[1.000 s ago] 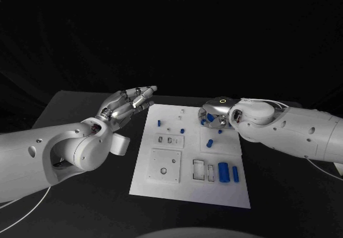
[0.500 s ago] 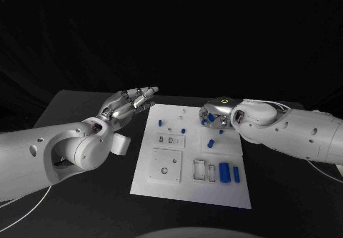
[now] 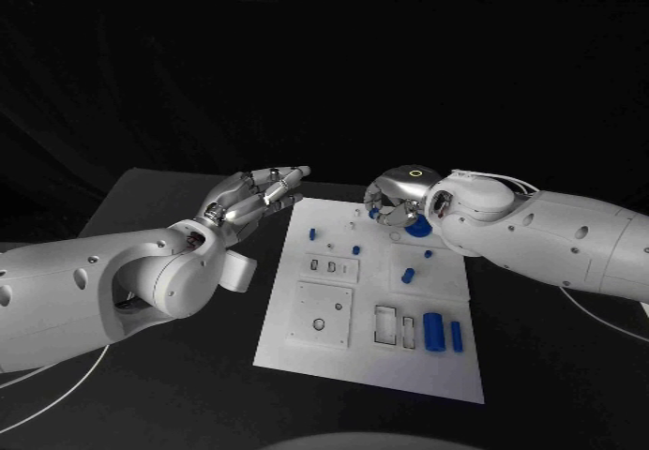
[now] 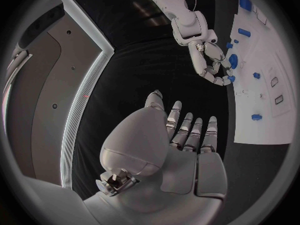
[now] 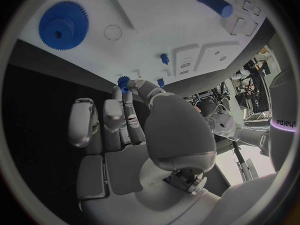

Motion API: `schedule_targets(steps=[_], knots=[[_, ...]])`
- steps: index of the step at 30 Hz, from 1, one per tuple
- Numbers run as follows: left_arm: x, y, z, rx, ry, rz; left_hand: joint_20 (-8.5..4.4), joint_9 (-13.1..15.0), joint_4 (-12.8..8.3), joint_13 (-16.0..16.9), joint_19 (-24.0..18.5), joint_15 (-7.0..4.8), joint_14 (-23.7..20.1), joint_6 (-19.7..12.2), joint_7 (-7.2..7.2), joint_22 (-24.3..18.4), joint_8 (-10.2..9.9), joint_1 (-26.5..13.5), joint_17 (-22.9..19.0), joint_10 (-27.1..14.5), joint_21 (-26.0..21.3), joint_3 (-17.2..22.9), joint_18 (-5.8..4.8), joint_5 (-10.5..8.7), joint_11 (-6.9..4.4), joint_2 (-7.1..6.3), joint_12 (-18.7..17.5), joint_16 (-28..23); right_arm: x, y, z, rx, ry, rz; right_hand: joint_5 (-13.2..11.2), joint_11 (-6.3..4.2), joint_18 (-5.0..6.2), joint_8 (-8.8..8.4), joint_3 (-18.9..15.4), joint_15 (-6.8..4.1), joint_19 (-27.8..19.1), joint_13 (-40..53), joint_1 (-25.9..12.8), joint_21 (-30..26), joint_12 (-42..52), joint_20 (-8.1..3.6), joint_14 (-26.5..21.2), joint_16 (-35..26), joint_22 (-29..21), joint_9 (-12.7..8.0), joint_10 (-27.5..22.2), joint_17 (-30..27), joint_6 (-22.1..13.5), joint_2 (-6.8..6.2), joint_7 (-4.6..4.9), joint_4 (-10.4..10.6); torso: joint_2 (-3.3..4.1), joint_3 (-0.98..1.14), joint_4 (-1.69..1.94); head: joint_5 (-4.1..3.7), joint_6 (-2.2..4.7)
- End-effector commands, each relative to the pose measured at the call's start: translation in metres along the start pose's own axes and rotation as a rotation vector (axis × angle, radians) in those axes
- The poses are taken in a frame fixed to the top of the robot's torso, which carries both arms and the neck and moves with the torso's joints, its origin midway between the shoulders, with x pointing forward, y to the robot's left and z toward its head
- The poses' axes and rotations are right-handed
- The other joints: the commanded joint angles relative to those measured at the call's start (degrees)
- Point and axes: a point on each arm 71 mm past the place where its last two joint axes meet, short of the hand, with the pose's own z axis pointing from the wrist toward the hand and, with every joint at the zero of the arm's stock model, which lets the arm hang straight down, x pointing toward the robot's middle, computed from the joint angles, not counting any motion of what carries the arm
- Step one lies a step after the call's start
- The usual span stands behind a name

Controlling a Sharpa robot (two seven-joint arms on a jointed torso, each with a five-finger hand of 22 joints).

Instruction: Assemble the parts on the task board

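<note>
The white task board [image 3: 354,361] lies in the middle of the black table. My right hand [image 3: 394,201] hovers over its far end and pinches a small blue gear [image 5: 123,81] between thumb and a fingertip. Just beneath that hand a large blue gear [image 3: 419,228] [image 5: 62,25] lies flat on the board. My left hand [image 3: 257,197] [image 4: 187,135] floats beside the board's far left corner, fingers straight and apart, holding nothing. Loose blue parts lie on the board: a thick cylinder [image 3: 434,330], a slim one [image 3: 456,336] and a peg [image 3: 407,276].
Small blue pegs [image 3: 314,233] [image 3: 355,249] stand toward the board's far left. White recessed fixtures [image 3: 322,314] [image 3: 392,323] take up the board's near half. The dark table [image 3: 149,187] extends on both sides of the board.
My right hand has risen off the board's far end, uncovering the large blue gear. The left hand has barely moved. The whole view has shifted slightly.
</note>
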Motion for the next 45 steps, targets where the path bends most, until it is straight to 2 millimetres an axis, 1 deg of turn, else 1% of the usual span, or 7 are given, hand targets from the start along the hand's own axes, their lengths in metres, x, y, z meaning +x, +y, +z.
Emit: schedule_targets(steps=[1, 4, 16, 37, 40, 44, 45], knots=[[0.003, -0.001, 0.002, 0.013, 0.014, 0.001, -0.07, 0.09, -0.07, 0.06, 0.26, 0.19, -0.25, 0.40, 0.50, 0.04, 0.24, 0.64, 0.00, 0.37, 0.13, 0.42, -0.84, 0.32, 0.14, -0.07, 0.18, -0.01, -0.001, 0.000, 0.008, 0.005, 0.020, 0.014, -0.03, -0.29, -0.44, -0.18, -0.02, 0.04, 0.43, -0.14, 0.34, 0.22, -0.25, 0.04, 0.54, 0.14, 2.06, 0.02, 0.74, -0.06, -0.09, -0.01, 0.40, -0.25, 0.16, -0.04, 0.21, 1.19, -0.07], [0.004, -0.001, 0.002, 0.012, 0.016, 0.001, -0.08, 0.09, -0.07, 0.06, 0.22, 0.17, -0.28, 0.44, 0.50, 0.02, 0.26, 0.66, -0.01, 0.38, 0.11, 0.42, -0.85, 0.34, 0.14, -0.08, 0.20, -0.02, -0.002, 0.001, 0.015, 0.010, 0.023, 0.012, -0.14, -0.25, -0.45, -0.36, 0.01, 0.06, 0.46, -0.21, 0.34, 0.21, -0.41, 0.05, 0.52, 0.09, 2.10, 0.00, 0.78, -0.14, -0.26, -0.01, 0.45, -0.23, 0.38, -0.08, 0.48, 1.33, -0.03], [0.006, -0.001, 0.003, 0.013, 0.022, -0.001, -0.08, 0.09, -0.07, 0.05, 0.22, 0.14, -0.32, 0.50, 0.51, 0.02, 0.31, 0.69, -0.01, 0.40, 0.11, 0.43, -0.88, 0.39, 0.15, -0.09, 0.23, -0.01, 0.002, 0.003, 0.032, 0.036, 0.058, 0.003, -0.78, -0.08, -0.33, -1.32, 0.23, 0.19, 0.01, -0.53, 0.44, -0.25, -1.28, 0.14, 0.14, -0.34, 1.81, -0.22, 0.72, -0.85, -1.00, -0.07, 0.61, -0.26, 1.01, -0.13, 1.09, -0.44, -0.36], [0.007, -0.001, 0.003, 0.005, 0.027, -0.004, -0.08, 0.10, -0.08, 0.07, 0.29, 0.16, -0.31, 0.71, 0.57, 0.04, 0.45, 0.80, 0.00, 0.53, 0.17, 0.46, -0.95, 0.56, 0.21, -0.13, 0.42, 0.14, 0.012, 0.003, 0.037, 0.068, 0.104, -0.010, -1.48, 0.17, -0.03, -2.95, 0.73, 0.41, -1.22, -1.11, 0.67, -1.39, -3.31, 0.35, -1.08, -1.37, 1.10, -0.72, -0.63, -2.63, -1.81, -0.32, 0.56, -0.49, 0.86, -0.18, 1.01, -0.75, -0.87], [0.008, -0.001, 0.003, 0.004, 0.028, -0.004, -0.08, 0.10, -0.08, 0.07, 0.29, 0.16, -0.31, 0.71, 0.57, 0.04, 0.45, 0.80, 0.00, 0.53, 0.17, 0.46, -0.95, 0.56, 0.21, -0.13, 0.42, 0.14, 0.013, 0.003, 0.037, 0.074, 0.117, -0.010, -4.73, 0.61, 0.10, -4.38, 0.64, 0.75, -1.91, -1.36, 0.39, -2.07, -4.75, 0.59, -1.72, -1.83, 0.70, -1.27, -2.63, -3.46, -3.25, -0.47, 0.03, -0.31, 0.85, -0.16, 1.04, -0.76, -0.85], [0.007, -0.001, 0.003, 0.004, 0.028, -0.004, -0.08, 0.10, -0.08, 0.07, 0.29, 0.16, -0.31, 0.71, 0.57, 0.04, 0.45, 0.80, 0.00, 0.53, 0.17, 0.46, -0.95, 0.56, 0.21, -0.13, 0.42, 0.14, 0.015, 0.003, 0.036, 0.078, 0.133, 0.001, -13.59, 1.96, 0.55, -9.47, 0.13, 2.05, -4.12, -2.21, -0.55, -4.30, -8.42, 1.59, -3.96, -3.20, -0.79, -4.55, -8.63, -6.13, -9.12, -1.28, -1.95, 0.53, 0.81, -0.17, 1.02, -0.70, -0.90], [0.007, -0.001, 0.003, 0.003, 0.027, -0.004, -0.08, 0.10, -0.08, 0.07, 0.29, 0.16, -0.31, 0.71, 0.57, 0.04, 0.45, 0.80, 0.00, 0.53, 0.17, 0.46, -0.95, 0.56, 0.21, -0.13, 0.42, 0.14, 0.016, 0.003, 0.035, 0.078, 0.134, 0.004, -17.28, 2.22, 0.74, -10.97, -0.73, 2.44, -4.80, -2.70, -0.87, -5.08, -10.10, 1.87, -4.74, -3.68, -1.28, -5.66, -11.33, -7.07, -10.74, -1.45, -2.44, 0.90, 0.81, -0.19, 1.00, -0.69, -0.93]])
